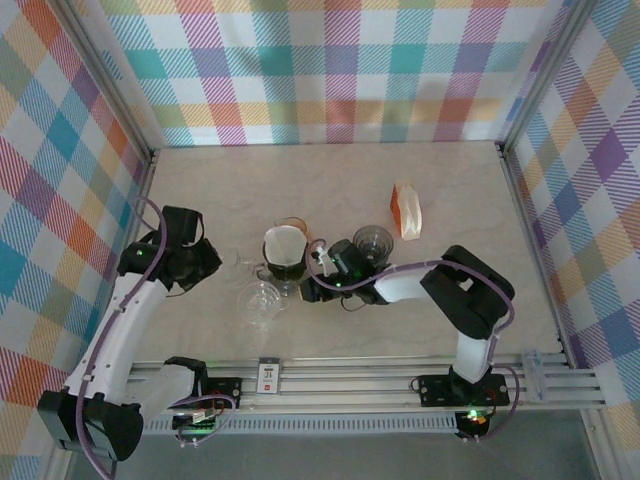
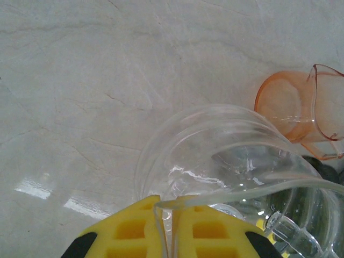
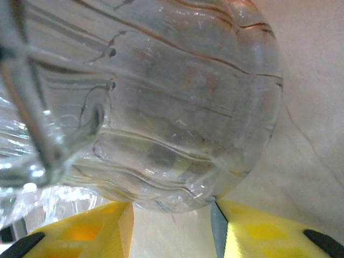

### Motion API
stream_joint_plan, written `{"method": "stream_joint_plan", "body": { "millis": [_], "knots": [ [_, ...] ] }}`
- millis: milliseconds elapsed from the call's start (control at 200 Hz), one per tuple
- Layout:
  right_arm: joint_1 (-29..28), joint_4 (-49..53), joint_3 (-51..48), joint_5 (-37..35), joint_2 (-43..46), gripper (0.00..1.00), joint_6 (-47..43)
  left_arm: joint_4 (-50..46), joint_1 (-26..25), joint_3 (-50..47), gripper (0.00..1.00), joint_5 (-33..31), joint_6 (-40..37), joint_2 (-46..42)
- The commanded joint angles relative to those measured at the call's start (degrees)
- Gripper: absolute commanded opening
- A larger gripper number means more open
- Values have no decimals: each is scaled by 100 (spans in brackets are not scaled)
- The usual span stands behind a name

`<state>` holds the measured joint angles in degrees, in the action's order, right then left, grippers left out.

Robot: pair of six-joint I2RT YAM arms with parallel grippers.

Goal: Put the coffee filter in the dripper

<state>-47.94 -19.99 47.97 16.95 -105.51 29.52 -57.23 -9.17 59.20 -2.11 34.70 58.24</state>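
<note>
Your left arm reaches toward counter (image 1: 450,180) centre, left gripper (image 2: 169,215) fingers together on clear glass vessel (image 2: 215,145) rim, right arm folded inward, right gripper (image 3: 172,215) fingers apart astride ribbed clear glass dripper (image 3: 177,107), grip unclear, white paper coffee filter (image 1: 283,245) inside it.

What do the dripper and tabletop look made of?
Dripper: clear glass, probably; glossy, see-through thin wall. Tabletop: pale stone-look slab with grey veins, polished, light glare on it; real stone or laminate, can't tell.
</note>
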Motion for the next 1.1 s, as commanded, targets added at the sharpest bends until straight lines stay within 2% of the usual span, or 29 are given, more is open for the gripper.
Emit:
{"method": "stream_joint_plan", "body": {
  "millis": [0,455,660,955,1095],
  "knots": [
    [20,-258,442,26,-315,43,-1,-214,99,-144,0,-264,3,-343],
    [14,-61,2042,-55,-1494,43,394,-367,94,-449,0,-204,0,-634],
    [5,86,2481,1,-1762,45,454,-403,98,-466,0,-125,-18,-686],
    [-113,-4,1643,1,-845,54,524,-387,57,-320,0,196,-44,-764],
    [-187,-85,925,-56,-6,57,579,-376,-274,-277,0,195,178,-870]
  ]
}}
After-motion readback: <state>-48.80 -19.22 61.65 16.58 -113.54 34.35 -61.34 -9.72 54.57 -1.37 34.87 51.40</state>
